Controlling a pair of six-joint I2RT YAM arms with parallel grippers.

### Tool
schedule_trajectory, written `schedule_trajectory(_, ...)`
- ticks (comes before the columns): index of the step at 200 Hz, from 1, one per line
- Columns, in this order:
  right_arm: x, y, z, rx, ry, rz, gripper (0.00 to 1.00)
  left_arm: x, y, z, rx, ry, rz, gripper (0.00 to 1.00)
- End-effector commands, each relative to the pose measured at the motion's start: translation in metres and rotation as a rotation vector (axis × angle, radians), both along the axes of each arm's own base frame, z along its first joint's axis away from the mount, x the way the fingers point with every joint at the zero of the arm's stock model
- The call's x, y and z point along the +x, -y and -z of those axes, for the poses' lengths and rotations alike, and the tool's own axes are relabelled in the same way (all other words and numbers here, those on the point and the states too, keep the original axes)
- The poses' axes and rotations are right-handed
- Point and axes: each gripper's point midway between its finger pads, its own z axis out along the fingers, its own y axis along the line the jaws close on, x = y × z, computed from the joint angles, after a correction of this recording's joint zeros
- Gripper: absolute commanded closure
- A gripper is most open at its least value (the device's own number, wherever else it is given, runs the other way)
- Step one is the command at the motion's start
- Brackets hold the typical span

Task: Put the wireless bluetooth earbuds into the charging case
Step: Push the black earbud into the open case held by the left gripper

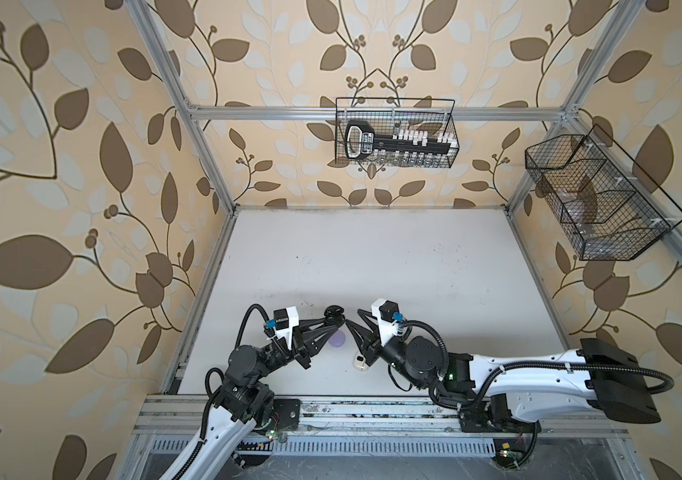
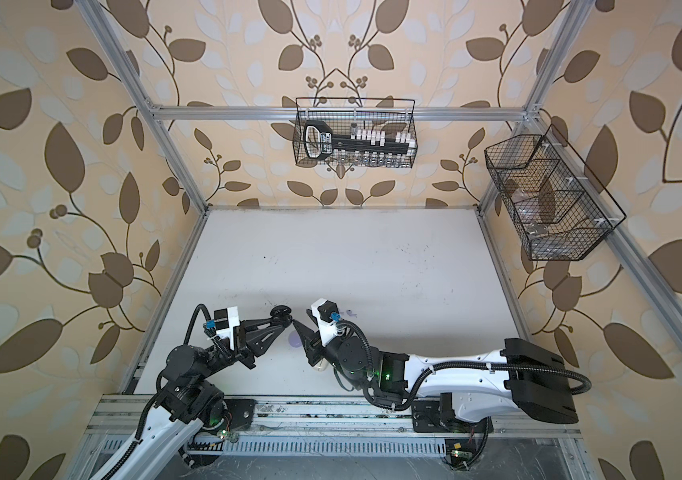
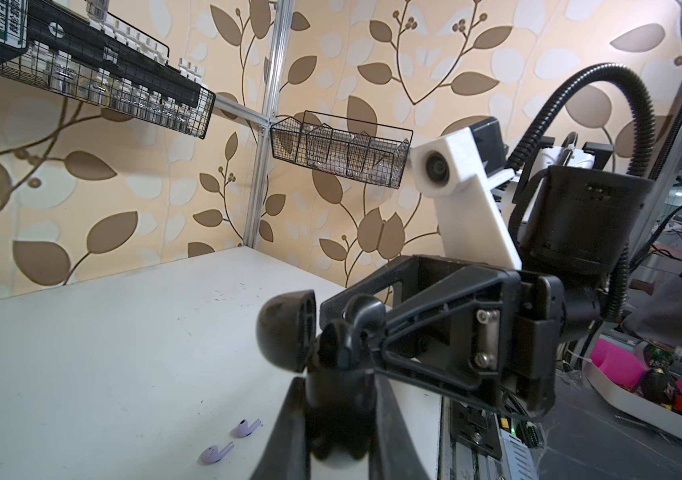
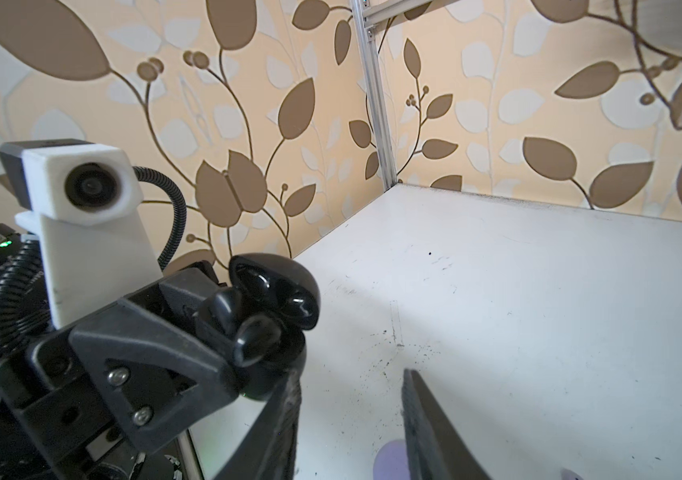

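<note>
My left gripper [image 1: 333,320] [image 2: 285,319] [image 3: 337,436] is shut on a black charging case [image 1: 333,311] [image 2: 281,311] [image 3: 339,399] and holds it above the table. The case's lid [image 3: 289,328] [image 4: 289,286] stands open. A black earbud [image 4: 257,334] juts from the case body, with another [image 4: 222,305] beside it. My right gripper [image 1: 353,319] [image 2: 301,318] [image 4: 349,395] is open right next to the case with nothing between its fingers. Two pale lavender earbuds [image 3: 247,428] [image 3: 216,453] lie on the table.
A lavender case [image 1: 337,341] [image 2: 295,340] [image 4: 389,459] and a cream-white case [image 1: 359,363] [image 2: 321,365] lie on the white table [image 1: 372,257] under the grippers. Two wire baskets [image 1: 395,133] [image 1: 597,199] hang on the back and right walls.
</note>
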Motion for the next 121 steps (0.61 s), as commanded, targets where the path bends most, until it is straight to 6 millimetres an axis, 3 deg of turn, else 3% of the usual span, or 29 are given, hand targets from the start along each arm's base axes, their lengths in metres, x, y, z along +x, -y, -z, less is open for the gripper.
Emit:
schedule_trajectory(1, -0.004, 0.003, -0.006, 0.027, 0.005, -0.021, 0.60, -0.012, -0.003, -0.028, -0.042, 0.104, 0.015, 1.00)
schedule_trajectory(47, -0.031, -0.004, -0.024, 0.050, 0.082, -0.135, 0.42, -0.011, -0.002, -0.026, -0.038, 0.104, 0.013, 1.00)
schedule_trajectory(89, -0.026, -0.005, -0.038, 0.065, 0.075, -0.112, 0.38, -0.012, -0.001, -0.026, -0.033, 0.111, 0.021, 1.00)
schedule_trajectory(121, -0.011, -0.005, -0.038, 0.057, 0.032, -0.064, 0.39, -0.018, 0.000, -0.026, -0.037, 0.141, 0.046, 1.00)
